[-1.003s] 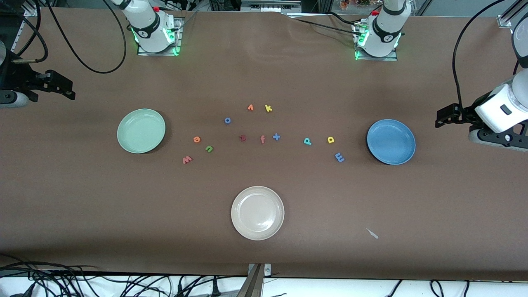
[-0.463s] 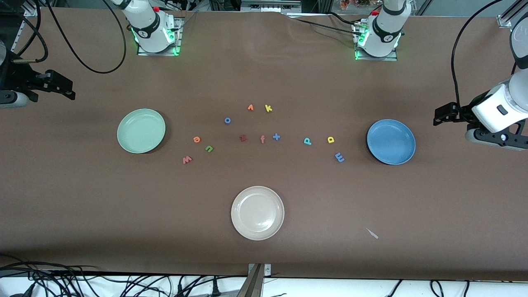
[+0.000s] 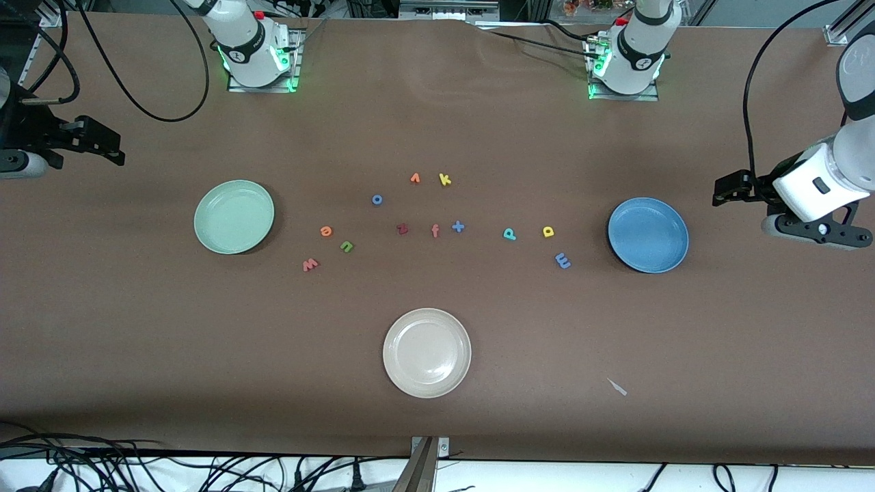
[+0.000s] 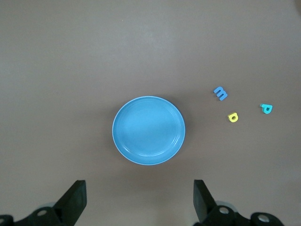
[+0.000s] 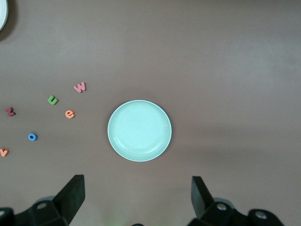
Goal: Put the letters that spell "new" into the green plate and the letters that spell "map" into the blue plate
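Note:
The green plate (image 3: 234,216) (image 5: 139,130) lies bare toward the right arm's end. Beside it are the salmon w (image 3: 310,264) (image 5: 80,87), green n (image 3: 347,247) (image 5: 52,100) and orange e (image 3: 326,231) (image 5: 69,114). The blue plate (image 3: 648,235) (image 4: 148,130) lies bare toward the left arm's end, with the blue m (image 3: 562,260) (image 4: 220,93), yellow a (image 3: 548,231) (image 4: 233,117) and teal p (image 3: 510,234) (image 4: 266,108) beside it. My left gripper (image 3: 726,190) (image 4: 139,188) hovers open, outward of the blue plate. My right gripper (image 3: 109,147) (image 5: 137,184) waits open, outward of the green plate.
A cream-white plate (image 3: 427,352) lies nearer the front camera, mid-table. Loose pieces sit between the plates: blue o (image 3: 377,199), dark red z (image 3: 402,229), pink f (image 3: 435,231), blue plus (image 3: 458,226), yellow k (image 3: 445,180), an orange piece (image 3: 415,178). A paper scrap (image 3: 617,387) lies near the front edge.
My left arm has drifted slightly toward the blue plate. The right arm, plates and letters have not moved.

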Robot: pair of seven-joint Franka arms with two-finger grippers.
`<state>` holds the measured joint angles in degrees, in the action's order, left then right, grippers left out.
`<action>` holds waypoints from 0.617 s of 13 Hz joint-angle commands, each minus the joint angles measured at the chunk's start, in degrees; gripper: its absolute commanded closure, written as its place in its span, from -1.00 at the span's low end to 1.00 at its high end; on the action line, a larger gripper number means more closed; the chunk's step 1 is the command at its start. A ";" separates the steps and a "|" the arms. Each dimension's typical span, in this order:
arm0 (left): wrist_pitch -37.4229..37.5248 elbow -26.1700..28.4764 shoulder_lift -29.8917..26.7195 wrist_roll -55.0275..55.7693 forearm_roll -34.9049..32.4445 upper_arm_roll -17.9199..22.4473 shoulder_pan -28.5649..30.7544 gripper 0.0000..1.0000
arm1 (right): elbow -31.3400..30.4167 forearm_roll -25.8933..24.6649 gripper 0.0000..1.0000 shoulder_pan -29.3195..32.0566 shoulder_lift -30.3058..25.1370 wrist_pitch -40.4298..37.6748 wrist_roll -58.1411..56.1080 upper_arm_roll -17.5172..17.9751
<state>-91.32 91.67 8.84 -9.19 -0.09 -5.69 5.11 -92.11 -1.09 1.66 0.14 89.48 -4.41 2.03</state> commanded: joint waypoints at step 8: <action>0.18 0.79 -0.40 -1.18 1.76 0.15 0.42 -1.00 | -0.26 -0.14 -1.00 0.10 -0.67 -0.54 0.19 0.25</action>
<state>-91.32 92.00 8.86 -9.19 -0.09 -5.65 5.23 -92.11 -1.09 1.66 0.14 89.48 -4.41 2.03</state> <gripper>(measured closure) 0.000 0.000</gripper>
